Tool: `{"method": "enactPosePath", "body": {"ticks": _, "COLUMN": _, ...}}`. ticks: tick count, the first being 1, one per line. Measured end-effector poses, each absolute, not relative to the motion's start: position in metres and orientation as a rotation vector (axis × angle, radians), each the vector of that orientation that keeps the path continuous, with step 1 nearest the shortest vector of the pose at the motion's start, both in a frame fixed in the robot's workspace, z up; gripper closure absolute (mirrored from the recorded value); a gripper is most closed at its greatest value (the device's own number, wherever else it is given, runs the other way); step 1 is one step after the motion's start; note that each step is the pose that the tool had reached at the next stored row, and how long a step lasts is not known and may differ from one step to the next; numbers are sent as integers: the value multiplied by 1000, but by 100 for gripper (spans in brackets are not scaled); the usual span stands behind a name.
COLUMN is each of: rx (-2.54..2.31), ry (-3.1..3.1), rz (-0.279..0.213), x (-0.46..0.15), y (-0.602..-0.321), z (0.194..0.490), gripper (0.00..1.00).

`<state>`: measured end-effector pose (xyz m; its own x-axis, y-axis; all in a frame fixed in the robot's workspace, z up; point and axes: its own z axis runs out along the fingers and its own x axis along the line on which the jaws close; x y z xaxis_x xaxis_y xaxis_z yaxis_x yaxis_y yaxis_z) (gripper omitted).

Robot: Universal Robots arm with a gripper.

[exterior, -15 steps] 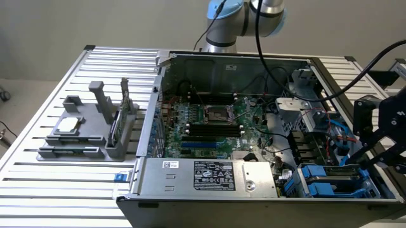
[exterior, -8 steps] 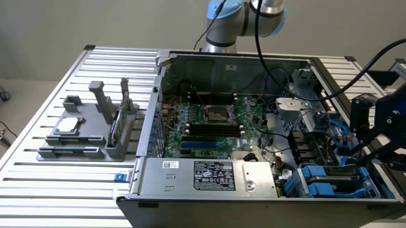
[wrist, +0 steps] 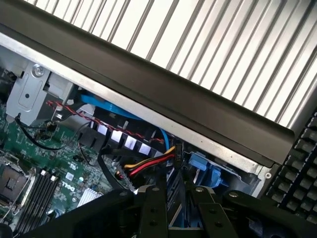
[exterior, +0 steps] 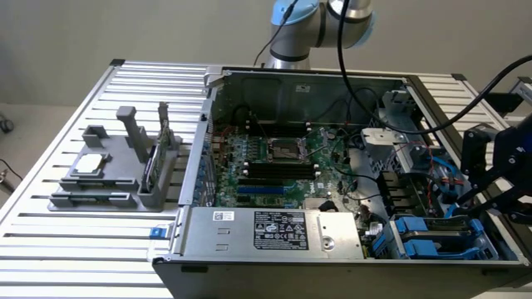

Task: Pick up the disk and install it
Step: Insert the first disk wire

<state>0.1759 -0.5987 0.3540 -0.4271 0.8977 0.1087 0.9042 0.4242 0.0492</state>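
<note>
Nearest in the exterior view, the grey power-supply box is being shown along the front wall of the open computer case. The disk is being cradled just beside it, toward the exterior view's right, lying flat in the case's front corner with blue rails on either side. Just above and behind that corner, the gripper is being held over the case's side wall, apart from the disk. In the wrist view its fingers are being held a little way apart (a narrow gap, far from wide), and something is being gripped between them. Farther in, the motherboard is being exposed on the case floor. On the slatted table, at the exterior view's left, a small square chip is being borne by a grey fixture. Farthest back, the arm is being seen behind the case.
</note>
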Motion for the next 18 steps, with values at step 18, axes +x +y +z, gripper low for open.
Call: {"method": "enactPosePath", "body": {"ticks": 18, "rx": -1691, "ry": -2566, "rz": -154, "x": 180, "y": -601, "z": 344, "gripper": 75}}
